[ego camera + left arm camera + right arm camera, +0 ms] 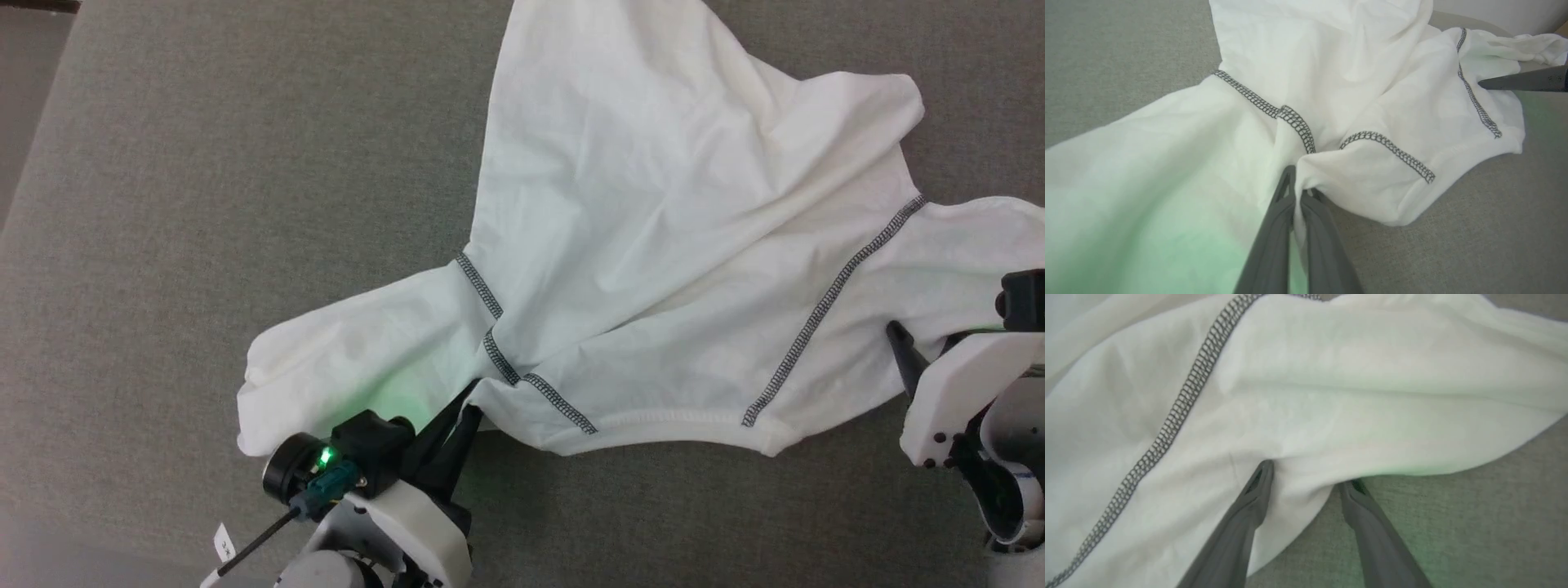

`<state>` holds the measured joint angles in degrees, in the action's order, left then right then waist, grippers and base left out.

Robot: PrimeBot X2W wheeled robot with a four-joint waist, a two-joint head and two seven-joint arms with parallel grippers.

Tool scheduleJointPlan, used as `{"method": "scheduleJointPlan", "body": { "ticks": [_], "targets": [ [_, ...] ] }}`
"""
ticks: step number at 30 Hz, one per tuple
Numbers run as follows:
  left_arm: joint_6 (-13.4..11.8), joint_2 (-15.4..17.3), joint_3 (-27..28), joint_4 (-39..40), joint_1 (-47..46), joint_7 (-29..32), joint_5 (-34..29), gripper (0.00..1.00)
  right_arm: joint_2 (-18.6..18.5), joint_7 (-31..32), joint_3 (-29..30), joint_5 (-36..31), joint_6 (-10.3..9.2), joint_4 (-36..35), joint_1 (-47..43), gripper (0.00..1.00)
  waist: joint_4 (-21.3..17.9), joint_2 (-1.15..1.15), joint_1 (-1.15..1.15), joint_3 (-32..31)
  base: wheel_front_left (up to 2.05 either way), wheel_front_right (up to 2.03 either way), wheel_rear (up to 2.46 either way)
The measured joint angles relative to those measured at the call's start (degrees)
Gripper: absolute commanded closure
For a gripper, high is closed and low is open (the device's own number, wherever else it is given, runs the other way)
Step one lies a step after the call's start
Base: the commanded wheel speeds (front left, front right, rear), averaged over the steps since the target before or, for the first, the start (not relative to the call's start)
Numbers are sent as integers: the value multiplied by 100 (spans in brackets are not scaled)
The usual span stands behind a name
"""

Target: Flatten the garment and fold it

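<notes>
The garment [653, 204] lies spread out but rumpled on the grey desk [204, 204]. Its body runs toward the far side, and one sleeve [351, 367] lies out to the robot's left.

The left gripper [1298, 192] is at the garment's near left side. Its fingers [1274, 245] are together, clamped on a pinch of white cloth where the dark zigzag seams [1298, 126] meet beside the sleeve.

The right gripper [1308, 477] is at the garment's near right side with its fingers [1241, 522] apart. One finger rests on top of the cloth. The other is low over the desk with its tip at the cloth's edge. A fold of that edge lies loose between them. Another zigzag seam [1180, 404] runs close by the upper finger. A faint green glow tints the cloth near both grippers.
</notes>
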<state>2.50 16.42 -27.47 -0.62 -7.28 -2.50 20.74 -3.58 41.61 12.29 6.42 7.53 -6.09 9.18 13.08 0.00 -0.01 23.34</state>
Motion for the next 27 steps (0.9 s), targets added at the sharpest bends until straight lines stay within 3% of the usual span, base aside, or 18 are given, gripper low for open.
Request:
{"method": "scheduleJointPlan", "body": {
  "ticks": [1,2,3,10,18,19,20,27],
  "targets": [
    [0,0,-3,-19,0,-7,11,100,-9,5,12,-22,0,31,54,92,18,0,0,11,0,0,0],
    [1,0,-2,-38,0,-12,22,100,-11,11,5,-82,0,67,106,92,34,0,0,18,0,0,0],
    [1,-1,-1,-56,0,-15,45,100,-13,16,-12,-125,0,108,154,100,45,0,0,20,0,0,0],
    [-5,-1,32,-147,2,-159,90,100,3,-252,-132,-185,0,377,274,100,6,0,2,-125,0,0,0],
    [-221,-3,263,134,18,-662,91,100,64,-1563,-233,782,0,658,38,100,-139,0,2,-557,0,0,0],
    [-314,-15,454,495,25,-859,143,100,63,-2270,-309,1072,0,537,-48,100,-235,0,1,-871,0,0,0],
    [-318,-15,502,606,24,-873,166,100,63,-2421,-321,1118,0,468,-46,100,-262,0,1,-959,0,0,0],
    [-366,108,778,1303,-463,-606,287,100,62,-2827,-572,1109,0,-274,376,100,-466,0,0,-1597,0,0,0]
  ]
}}
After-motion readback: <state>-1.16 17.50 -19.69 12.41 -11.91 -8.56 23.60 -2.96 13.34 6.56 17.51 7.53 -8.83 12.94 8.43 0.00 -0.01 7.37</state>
